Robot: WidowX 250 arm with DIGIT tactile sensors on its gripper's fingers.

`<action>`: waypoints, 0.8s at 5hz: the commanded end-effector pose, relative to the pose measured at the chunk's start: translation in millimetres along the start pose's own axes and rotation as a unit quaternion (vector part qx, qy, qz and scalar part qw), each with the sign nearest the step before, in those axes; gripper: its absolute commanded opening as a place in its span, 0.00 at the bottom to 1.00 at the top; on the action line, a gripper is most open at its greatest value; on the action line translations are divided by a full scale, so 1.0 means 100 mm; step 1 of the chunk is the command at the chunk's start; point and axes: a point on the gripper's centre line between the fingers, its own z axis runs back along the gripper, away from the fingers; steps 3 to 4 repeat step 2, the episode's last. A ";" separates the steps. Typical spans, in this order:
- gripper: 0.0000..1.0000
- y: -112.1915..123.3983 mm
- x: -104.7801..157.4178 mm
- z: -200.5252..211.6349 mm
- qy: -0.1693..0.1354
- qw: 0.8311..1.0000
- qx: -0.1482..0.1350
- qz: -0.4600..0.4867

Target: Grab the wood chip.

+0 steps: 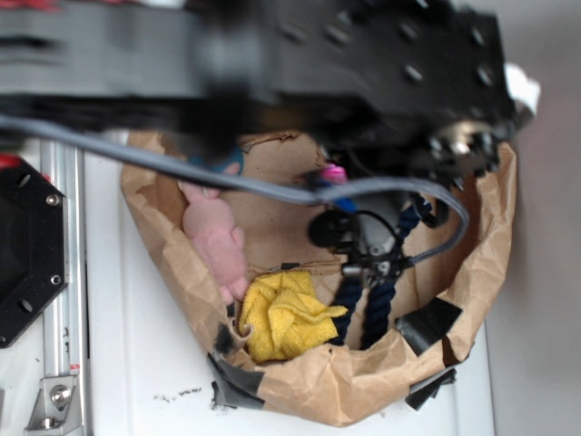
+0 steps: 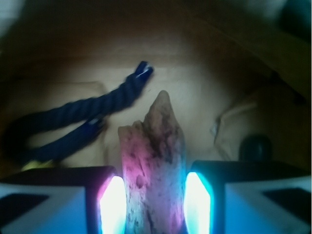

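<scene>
A white bench [image 1: 136,345] carries everything, scuffed with a few dark specks near its front edge. Along one side runs a silver aluminium rail [image 1: 62,300] with a bolted bracket, and beside it sits a black octagonal mounting plate [image 1: 27,250]. A crumpled brown paper liner [image 1: 354,381], patched with strips of black tape [image 1: 238,386], rises like a wall all round the jaws. Ahead of the jaws the paper floor [image 2: 204,92] is tan and dim, shadowed toward the top; beyond the bench a grey surface [image 1: 545,227] shows, blurred
</scene>
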 end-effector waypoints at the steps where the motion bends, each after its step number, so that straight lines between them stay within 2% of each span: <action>1: 0.00 -0.07 -0.33 0.49 -0.089 0.996 0.005 0.022; 2: 0.00 -0.05 -0.40 0.49 -0.079 0.997 0.018 0.013; 4: 0.00 -0.05 -0.40 0.49 -0.079 0.997 0.018 0.013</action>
